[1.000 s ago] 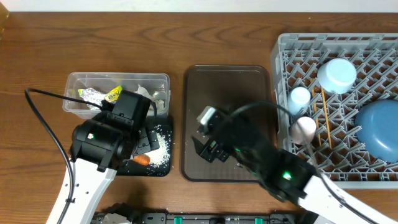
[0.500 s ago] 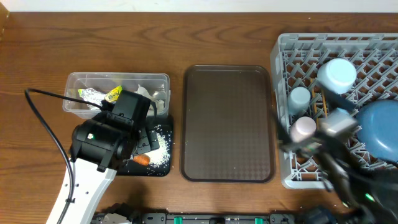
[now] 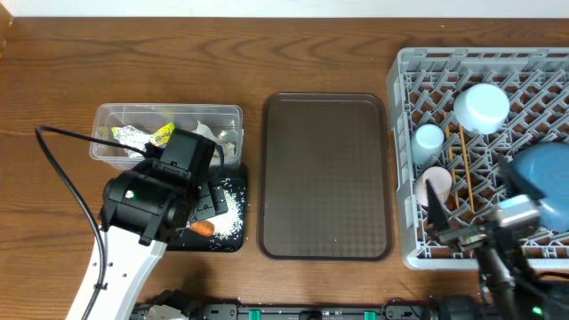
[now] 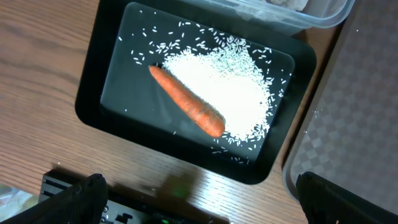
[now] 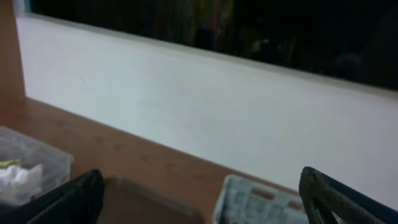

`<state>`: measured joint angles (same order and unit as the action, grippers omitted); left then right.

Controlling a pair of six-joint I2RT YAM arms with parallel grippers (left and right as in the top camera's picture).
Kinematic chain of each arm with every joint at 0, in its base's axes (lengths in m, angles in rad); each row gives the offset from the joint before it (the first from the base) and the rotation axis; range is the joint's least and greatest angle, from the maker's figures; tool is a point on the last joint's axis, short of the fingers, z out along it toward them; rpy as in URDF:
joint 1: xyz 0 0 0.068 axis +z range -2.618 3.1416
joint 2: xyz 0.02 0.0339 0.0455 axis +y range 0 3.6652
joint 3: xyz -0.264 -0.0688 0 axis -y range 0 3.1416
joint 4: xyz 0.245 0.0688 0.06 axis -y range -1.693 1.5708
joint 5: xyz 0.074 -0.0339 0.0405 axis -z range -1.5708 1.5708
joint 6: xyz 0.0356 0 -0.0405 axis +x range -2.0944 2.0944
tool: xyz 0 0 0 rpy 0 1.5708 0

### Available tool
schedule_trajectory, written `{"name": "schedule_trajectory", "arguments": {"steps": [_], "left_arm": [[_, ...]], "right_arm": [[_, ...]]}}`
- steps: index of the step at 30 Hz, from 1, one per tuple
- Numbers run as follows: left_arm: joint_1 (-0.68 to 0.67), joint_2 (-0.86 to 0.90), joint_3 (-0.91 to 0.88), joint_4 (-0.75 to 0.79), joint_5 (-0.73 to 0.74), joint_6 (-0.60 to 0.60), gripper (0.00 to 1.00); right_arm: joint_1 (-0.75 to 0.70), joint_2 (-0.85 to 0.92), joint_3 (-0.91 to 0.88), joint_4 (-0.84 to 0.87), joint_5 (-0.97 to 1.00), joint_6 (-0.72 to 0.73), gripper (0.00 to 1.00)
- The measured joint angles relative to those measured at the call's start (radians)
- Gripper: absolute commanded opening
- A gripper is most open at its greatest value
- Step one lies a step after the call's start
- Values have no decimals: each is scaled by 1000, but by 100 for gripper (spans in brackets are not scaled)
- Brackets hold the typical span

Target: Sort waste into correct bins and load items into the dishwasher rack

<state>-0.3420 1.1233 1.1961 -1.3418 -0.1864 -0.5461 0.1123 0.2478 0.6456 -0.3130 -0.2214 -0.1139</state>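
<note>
On the wooden table (image 3: 53,71), the orange carrot (image 4: 186,110) and white rice (image 4: 230,87) lie in the flat black tray (image 4: 124,93) under my left gripper (image 4: 199,199), which is wide open and empty. My right gripper (image 5: 202,202), equally open and empty, has swung off the brown serving tray (image 3: 326,178) to the grey pegged dishwasher rack (image 3: 404,67)'s front edge, where it could topple the pink cup (image 3: 429,184).

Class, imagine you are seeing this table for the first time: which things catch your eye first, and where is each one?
The large grey plastic dishwasher rack on the right dominates, with a large round blue bowl in it. On the left, a small orange carrot lies beside a heap of white rice in a flat black rectangular tray. Between them lies a brown serving tray.
</note>
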Motion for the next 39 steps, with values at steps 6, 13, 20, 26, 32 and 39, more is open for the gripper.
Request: {"name": "schedule_trajectory", "arguments": {"steps": [6, 13, 20, 26, 32, 39], "left_arm": [[0, 0, 0, 0, 0, 0, 100], [0, 0, 0, 0, 0, 0, 100], [0, 0, 0, 0, 0, 0, 100], [0, 0, 0, 0, 0, 0, 100], [0, 0, 0, 0, 0, 0, 100], [0, 0, 0, 0, 0, 0, 100]], "right_arm": [[0, -112, -346, 430, -10, 107, 99], [0, -144, -517, 697, 56, 144, 99], [0, -154, -538, 546, 95, 134, 99], [0, -225, -631, 447, 99, 129, 99], [0, -235, -639, 286, 98, 101, 99], [0, -236, -639, 253, 99, 15, 99]]}}
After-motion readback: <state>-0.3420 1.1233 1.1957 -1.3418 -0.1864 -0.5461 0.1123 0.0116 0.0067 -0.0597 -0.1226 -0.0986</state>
